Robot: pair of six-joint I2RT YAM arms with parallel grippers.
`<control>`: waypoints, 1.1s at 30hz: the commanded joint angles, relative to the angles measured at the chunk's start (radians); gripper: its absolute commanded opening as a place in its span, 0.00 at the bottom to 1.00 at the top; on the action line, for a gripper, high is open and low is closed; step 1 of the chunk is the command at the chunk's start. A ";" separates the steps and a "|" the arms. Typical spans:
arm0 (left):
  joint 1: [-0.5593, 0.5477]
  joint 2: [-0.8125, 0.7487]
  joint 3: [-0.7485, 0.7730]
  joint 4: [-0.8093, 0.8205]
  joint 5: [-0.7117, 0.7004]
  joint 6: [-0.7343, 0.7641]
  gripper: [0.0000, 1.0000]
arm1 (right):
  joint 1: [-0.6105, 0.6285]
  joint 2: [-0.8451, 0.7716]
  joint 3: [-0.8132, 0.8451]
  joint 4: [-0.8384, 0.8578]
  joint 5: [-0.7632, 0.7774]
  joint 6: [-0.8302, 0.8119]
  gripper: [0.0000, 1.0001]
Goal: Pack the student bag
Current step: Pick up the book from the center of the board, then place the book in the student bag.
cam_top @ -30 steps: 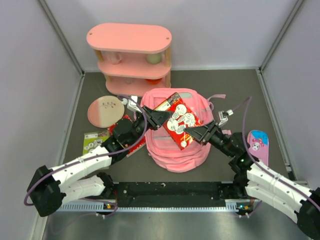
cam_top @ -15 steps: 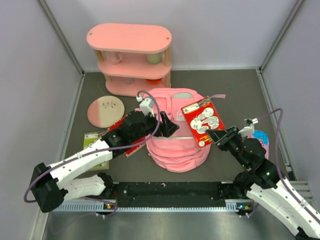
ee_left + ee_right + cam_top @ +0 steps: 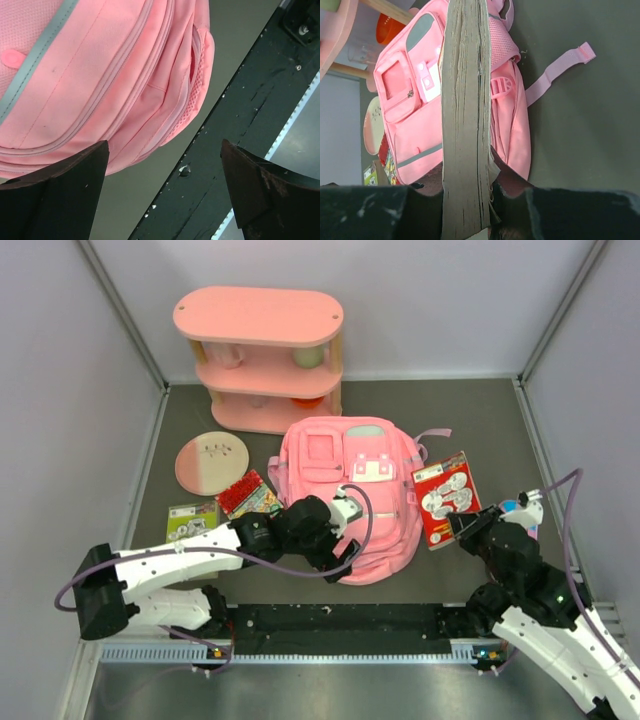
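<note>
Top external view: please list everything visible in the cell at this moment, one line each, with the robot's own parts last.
student bag: one, pink, lying flat mid-table
shelf: one, pink, three tiers, back of table, small items on its tiers
round plate: one, pink and beige, left of the bag
red booklet: one, red, between plate and bag
green booklet: one, green, near left
comic book: one, red and white, right of the bag
pencil case: one, blue and pink, far right, mostly hidden by the right arm
left tool: one, black, open, over the bag's near edge
right tool: one, black, shut on the comic book
</note>
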 commanded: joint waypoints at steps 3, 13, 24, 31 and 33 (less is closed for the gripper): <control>-0.025 0.070 0.076 -0.034 0.024 0.110 0.93 | 0.001 -0.042 0.037 0.015 0.016 0.007 0.00; -0.052 0.248 0.155 -0.051 -0.007 0.144 0.80 | 0.001 -0.059 0.014 0.007 -0.025 0.033 0.00; -0.059 0.299 0.168 -0.041 -0.067 0.125 0.49 | 0.001 -0.131 -0.011 0.001 -0.031 0.044 0.00; -0.059 0.274 0.175 -0.024 -0.044 0.108 0.33 | 0.001 -0.130 -0.029 -0.002 -0.048 0.065 0.00; -0.059 0.269 0.179 -0.018 -0.033 0.105 0.26 | 0.001 -0.130 -0.031 -0.002 -0.048 0.067 0.00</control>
